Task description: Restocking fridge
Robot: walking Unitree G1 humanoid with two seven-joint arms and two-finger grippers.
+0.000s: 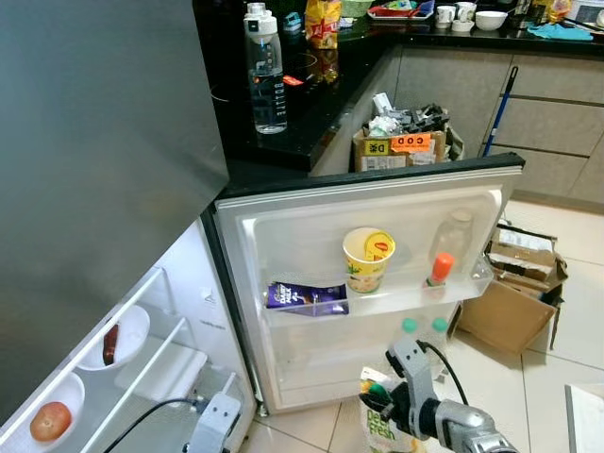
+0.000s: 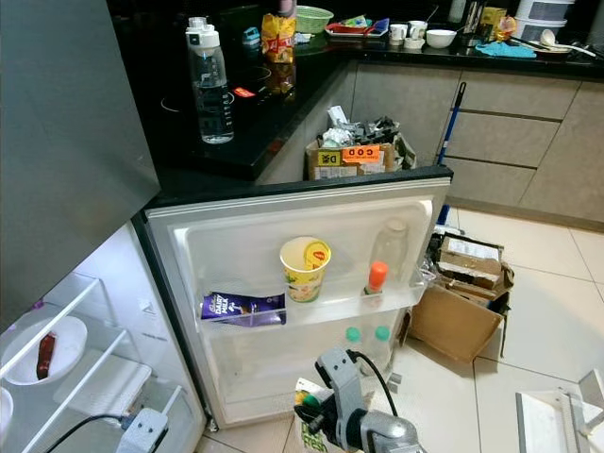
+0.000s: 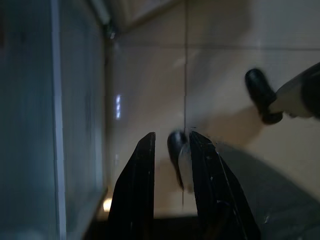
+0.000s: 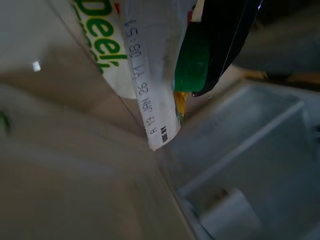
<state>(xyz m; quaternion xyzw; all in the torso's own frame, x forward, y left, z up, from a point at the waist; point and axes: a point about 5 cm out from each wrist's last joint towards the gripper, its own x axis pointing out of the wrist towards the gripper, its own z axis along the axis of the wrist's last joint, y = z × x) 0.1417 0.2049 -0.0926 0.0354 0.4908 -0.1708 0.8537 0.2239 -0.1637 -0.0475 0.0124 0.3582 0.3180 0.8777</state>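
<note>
one black counter (image 1: pixel 283 142), beige tiles (image 1: pixel 557 368)

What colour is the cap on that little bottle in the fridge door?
Orange; the small bottle's cap shows best in the left eye view.

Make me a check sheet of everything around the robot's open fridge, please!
Surface: black counter with a water bottle.
Job's things: juice carton; on the fridge door shelf, a cup, chocolate bar, orange-capped bottle.
Clutter: cardboard boxes.
Grippers: right gripper shut on the carton; left gripper well above the floor, jaws slightly apart.
Cables: black wire on right arm.
Surroundings: tiled floor, cabinets.
</note>
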